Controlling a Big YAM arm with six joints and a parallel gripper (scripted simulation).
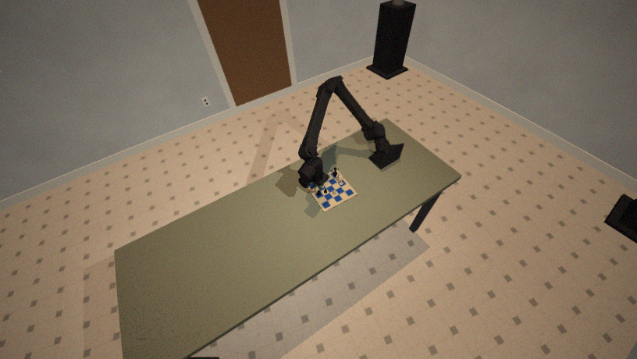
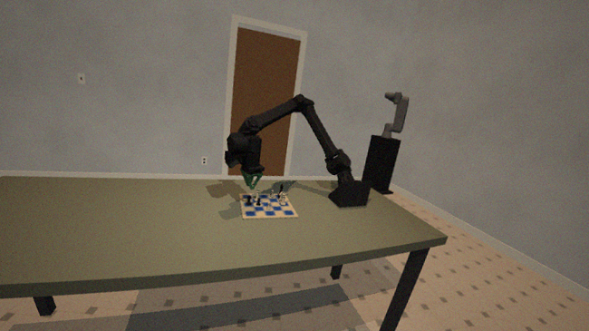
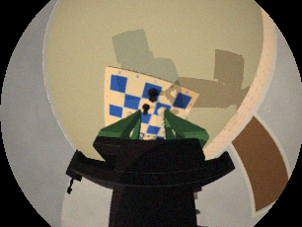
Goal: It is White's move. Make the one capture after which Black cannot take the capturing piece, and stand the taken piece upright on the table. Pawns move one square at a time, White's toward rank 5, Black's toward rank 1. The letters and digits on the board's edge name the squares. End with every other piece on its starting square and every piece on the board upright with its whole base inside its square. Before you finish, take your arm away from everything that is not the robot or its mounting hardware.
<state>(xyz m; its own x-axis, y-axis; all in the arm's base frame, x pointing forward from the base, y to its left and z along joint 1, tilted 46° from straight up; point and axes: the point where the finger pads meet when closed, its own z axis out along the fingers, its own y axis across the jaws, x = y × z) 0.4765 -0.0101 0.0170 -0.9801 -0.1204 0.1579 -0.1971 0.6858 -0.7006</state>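
A small blue-and-cream chessboard lies on the olive table, near the arm's base; it also shows in the exterior view and the wrist view. Several small black and white pieces stand on it, too small to name. My gripper hangs over the board's far left corner, a little above the pieces. Its green fingers are narrowed but apart, with nothing between them. In the wrist view a black piece stands on the board below the fingertips, and a second black piece stands just beyond it.
The arm's base sits on the table right of the board. The long table stretches away to the left. A black pedestal with a grey arm stands on the floor behind the table.
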